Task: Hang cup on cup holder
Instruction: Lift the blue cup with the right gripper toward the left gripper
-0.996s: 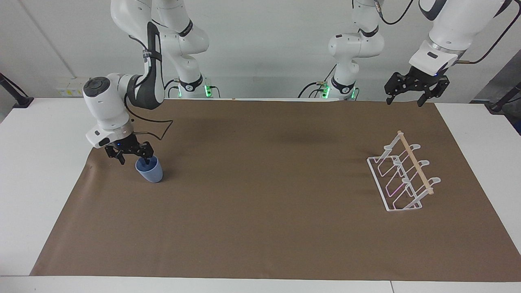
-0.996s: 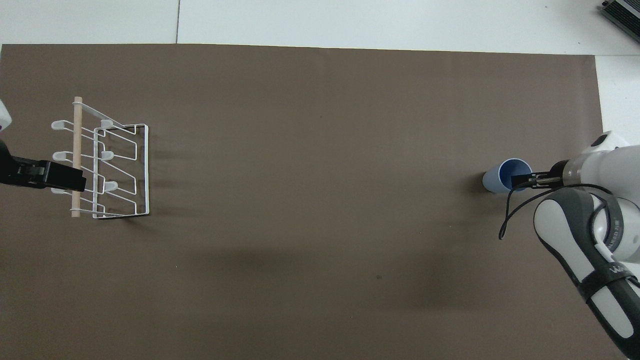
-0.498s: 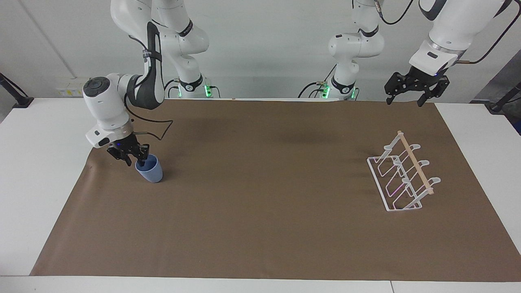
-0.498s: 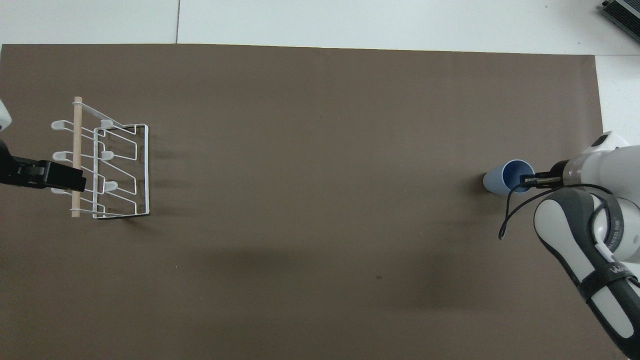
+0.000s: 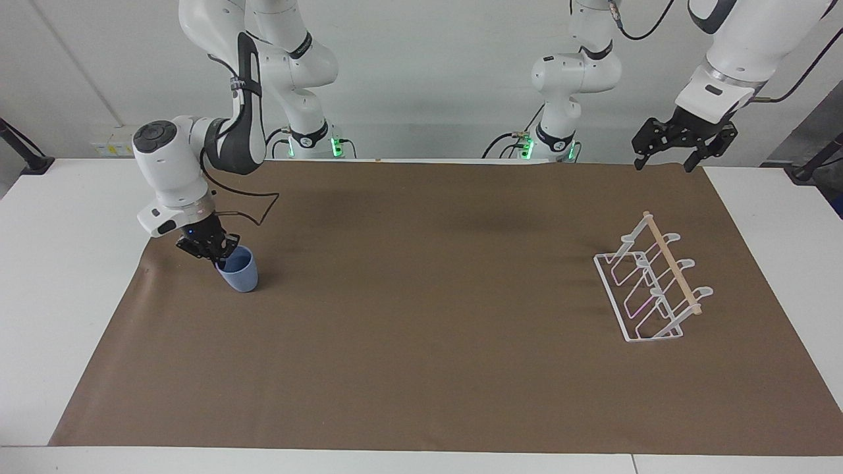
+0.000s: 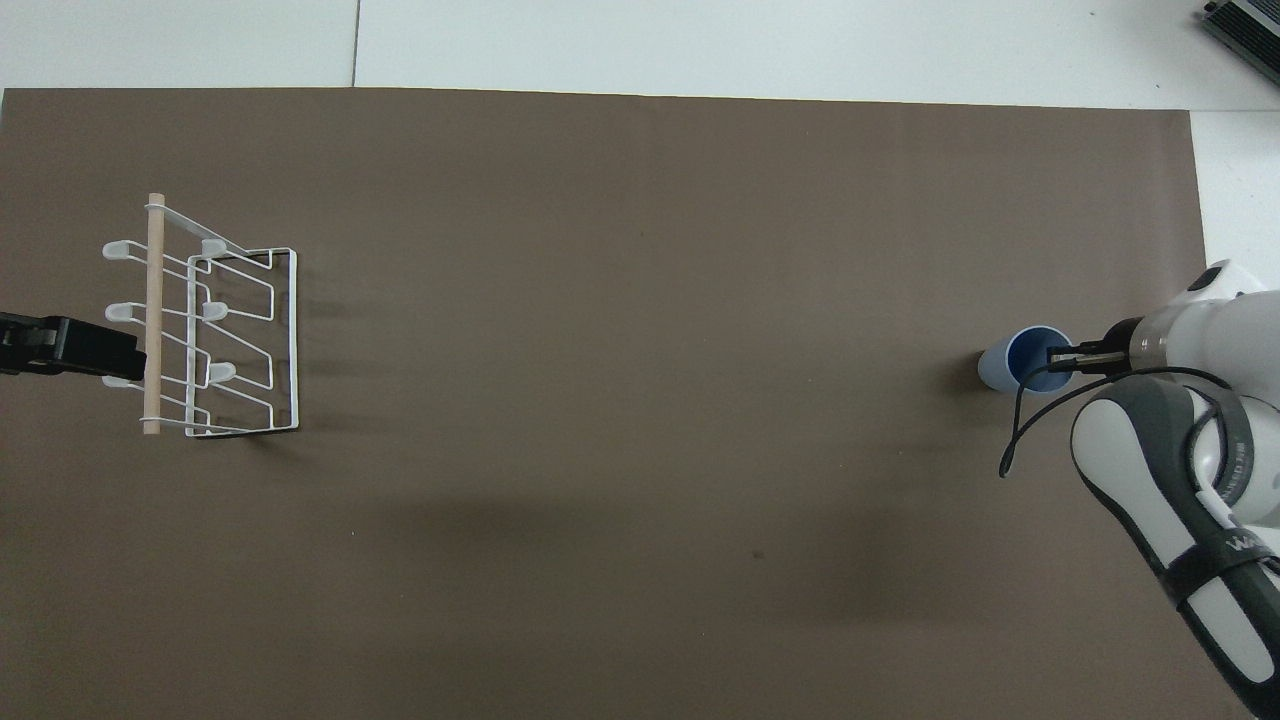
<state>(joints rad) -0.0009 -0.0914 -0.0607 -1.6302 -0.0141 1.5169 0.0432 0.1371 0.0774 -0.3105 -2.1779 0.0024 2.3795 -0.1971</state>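
The right gripper (image 5: 217,253) is pinching the rim of the cup (image 5: 238,272), one finger inside the mouth and one outside the wall. The cup is seen against the brown mat (image 5: 421,303) at the right arm's end of the worktop (image 5: 66,276), tilting slightly toward the gripper. Whether its base is touching the mat cannot be told.

The cup holder (image 5: 652,283) is standing well apart, at the left arm's end, with all its prongs bare. The left gripper (image 5: 681,141) is waiting in the air, its fingers spread, above the mat's end by the cup holder.

Judgement: the step in hand is the lift after the grasp. A one-sided rim pinch on a light, smooth tumbler is likely to let it swing or slip, so the lift is best made straight up and slowly. The carry across should be steady. The cup will then need turning mouth-down and lining up along a slanted prong before release.
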